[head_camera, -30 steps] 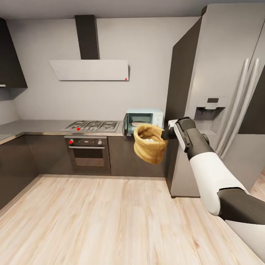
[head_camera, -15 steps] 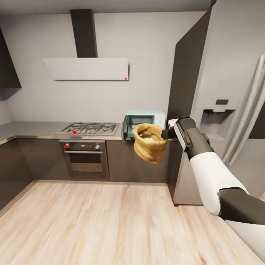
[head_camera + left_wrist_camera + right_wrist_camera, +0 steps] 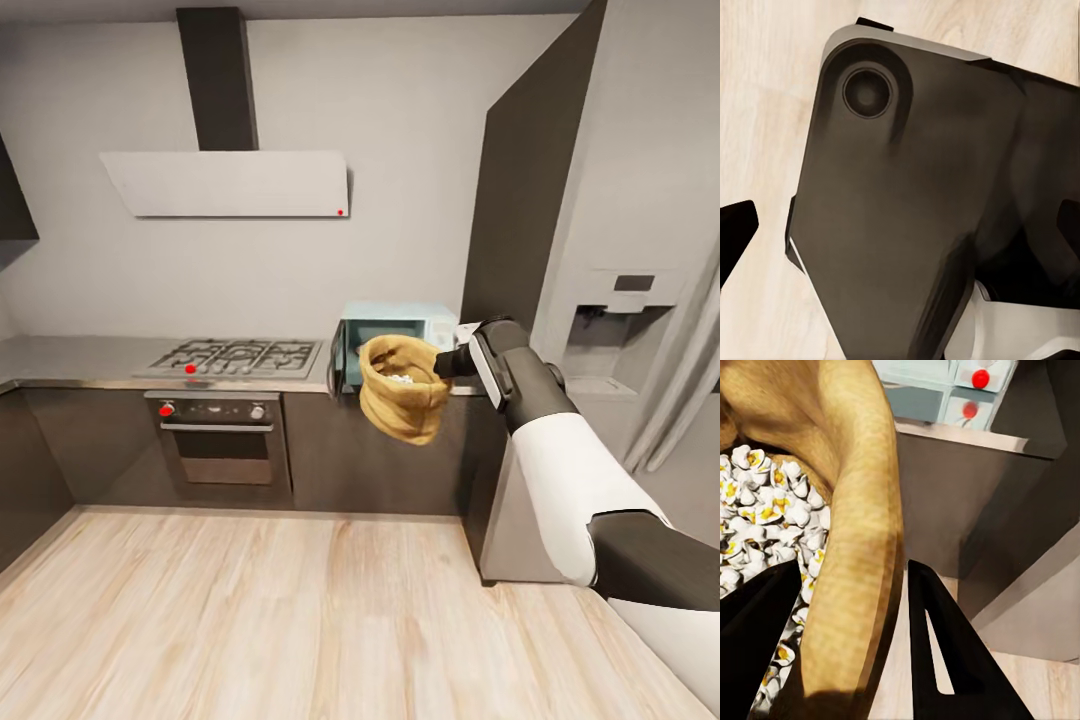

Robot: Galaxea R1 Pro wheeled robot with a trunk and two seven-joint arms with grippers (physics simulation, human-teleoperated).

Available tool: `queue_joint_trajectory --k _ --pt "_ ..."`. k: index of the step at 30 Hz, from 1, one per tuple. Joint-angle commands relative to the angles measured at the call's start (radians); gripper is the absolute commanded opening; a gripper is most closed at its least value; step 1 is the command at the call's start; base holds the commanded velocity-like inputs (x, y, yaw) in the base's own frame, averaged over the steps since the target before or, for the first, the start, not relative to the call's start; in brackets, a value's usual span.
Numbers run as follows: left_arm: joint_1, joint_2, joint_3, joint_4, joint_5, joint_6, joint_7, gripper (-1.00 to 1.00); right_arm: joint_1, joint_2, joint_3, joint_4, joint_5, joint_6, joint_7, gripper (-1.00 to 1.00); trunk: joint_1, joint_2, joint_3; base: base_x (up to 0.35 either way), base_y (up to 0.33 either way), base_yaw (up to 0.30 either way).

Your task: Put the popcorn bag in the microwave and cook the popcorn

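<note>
Fingers [image 3: 945, 660] of right gripper [image 3: 855, 652] pinched on rolled rim of popcorn bag [image 3: 402, 389], popcorn [image 3: 765, 517] heaped inside. Bag hanging in air just before microwave [image 3: 392, 340] on countertop [image 3: 80, 358]. Left gripper's jaws: cannot tell.

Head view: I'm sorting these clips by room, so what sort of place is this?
A home kitchen, most likely: a gas hob set in a grey countertop, an oven below it, a range hood above, and a tall fridge beside a small microwave.
</note>
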Motion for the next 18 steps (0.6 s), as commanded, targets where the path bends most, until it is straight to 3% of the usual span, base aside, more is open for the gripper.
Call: queue_joint_trajectory --k 1,5,18 --pt "0.000 0.000 0.002 -0.001 0.005 -0.001 -0.001 1.00 -0.001 0.000 0.000 -0.001 0.011 0.004 0.010 -1.00 0.001 -0.001 -0.001 0.321 0.000 0.000" --pt "0.000 0.000 0.002 -0.001 0.005 -0.002 -0.001 1.00 -0.001 -0.003 0.000 -0.001 0.011 0.004 0.010 -1.00 0.001 -0.001 -0.001 0.131 0.000 0.000" --pt "0.000 -0.001 0.004 -0.001 0.005 -0.003 -0.003 1.00 -0.001 0.001 0.003 0.047 0.003 0.004 -0.007 -1.00 0.001 -0.001 -0.001 0.005 0.000 0.000"
